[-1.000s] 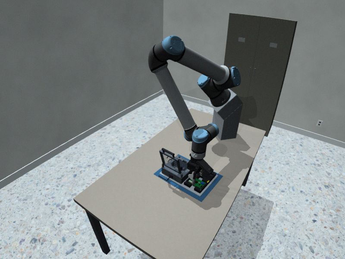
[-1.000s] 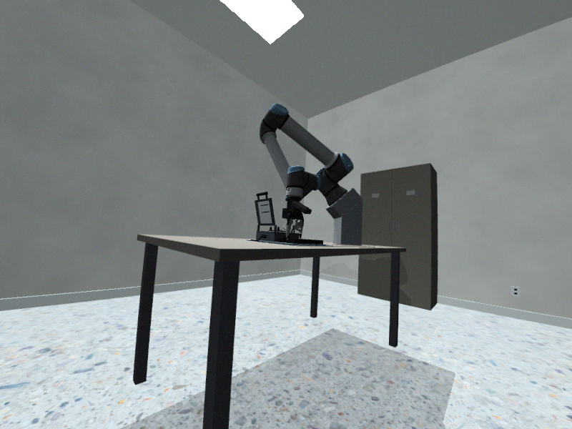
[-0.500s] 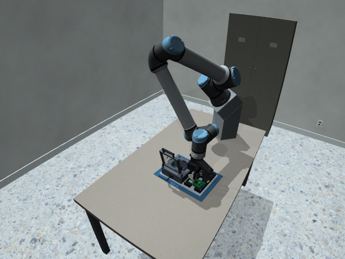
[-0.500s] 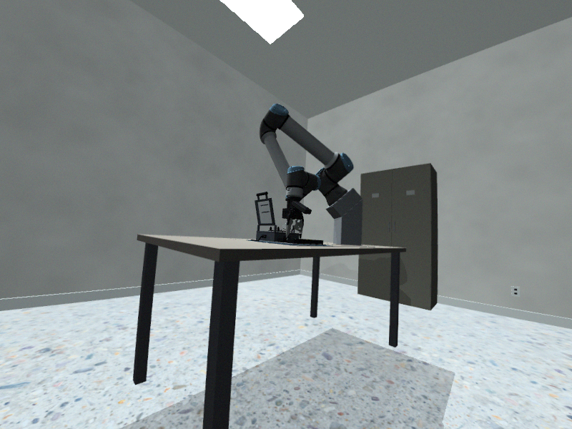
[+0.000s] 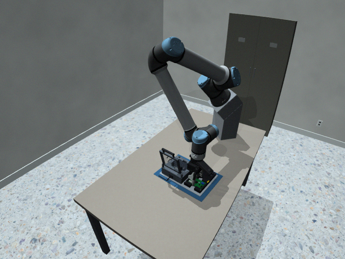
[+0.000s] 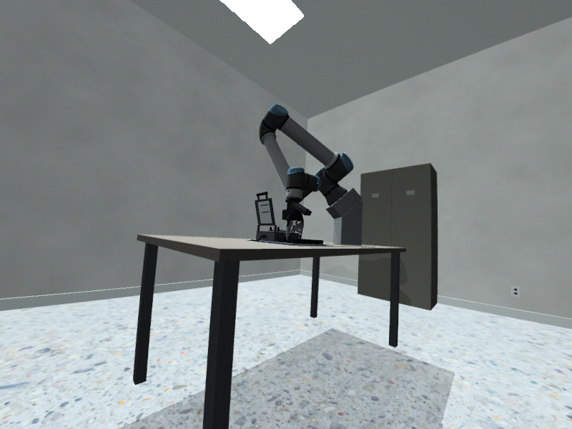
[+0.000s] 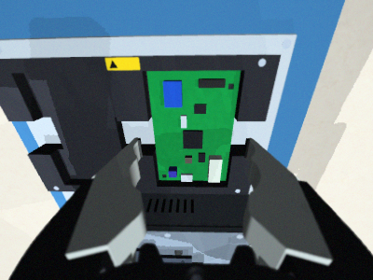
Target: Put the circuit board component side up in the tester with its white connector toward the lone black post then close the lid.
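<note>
The green circuit board (image 7: 193,125) lies flat in the black tray (image 7: 140,117), component side up, with its white connector (image 7: 214,170) at the near end. It also shows in the top view (image 5: 199,183). My gripper (image 7: 192,139) hangs just above the board's near end, open, with one finger on each side of the board and nothing between them. In the top view the gripper (image 5: 195,174) sits over the tray, right of the tester (image 5: 174,171). The tester's lid (image 5: 166,158) stands upright and open.
The tray and tester rest on a blue mat (image 5: 188,178) on the table. A yellow warning label (image 7: 122,63) marks the tray's far edge. The robot's grey base (image 5: 227,117) stands at the table's back, and a cabinet (image 5: 257,69) stands behind it.
</note>
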`<move>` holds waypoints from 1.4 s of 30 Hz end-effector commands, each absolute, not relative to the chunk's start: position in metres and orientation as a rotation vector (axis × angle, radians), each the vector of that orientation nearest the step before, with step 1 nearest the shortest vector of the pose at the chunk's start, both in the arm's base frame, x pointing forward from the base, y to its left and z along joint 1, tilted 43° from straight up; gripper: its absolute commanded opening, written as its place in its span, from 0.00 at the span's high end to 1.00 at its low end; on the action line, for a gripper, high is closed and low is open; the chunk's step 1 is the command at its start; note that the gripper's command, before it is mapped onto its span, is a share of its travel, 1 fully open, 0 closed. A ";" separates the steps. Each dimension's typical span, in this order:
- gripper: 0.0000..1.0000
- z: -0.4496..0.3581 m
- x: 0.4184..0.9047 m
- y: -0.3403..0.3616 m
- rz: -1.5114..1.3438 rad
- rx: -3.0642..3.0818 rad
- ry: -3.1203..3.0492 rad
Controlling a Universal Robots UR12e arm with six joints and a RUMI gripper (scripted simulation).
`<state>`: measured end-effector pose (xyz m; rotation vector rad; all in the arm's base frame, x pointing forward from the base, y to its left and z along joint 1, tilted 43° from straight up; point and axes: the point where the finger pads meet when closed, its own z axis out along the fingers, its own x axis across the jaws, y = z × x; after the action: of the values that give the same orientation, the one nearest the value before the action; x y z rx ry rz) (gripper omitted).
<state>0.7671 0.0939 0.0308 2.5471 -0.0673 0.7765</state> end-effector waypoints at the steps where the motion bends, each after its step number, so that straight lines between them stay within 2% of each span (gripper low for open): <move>1: 0.41 0.029 0.768 0.093 0.778 2.547 -0.067; 42: 0.41 0.021 0.774 0.088 0.778 2.547 -0.067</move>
<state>0.7741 0.0878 0.0209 2.5471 -0.0673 0.7766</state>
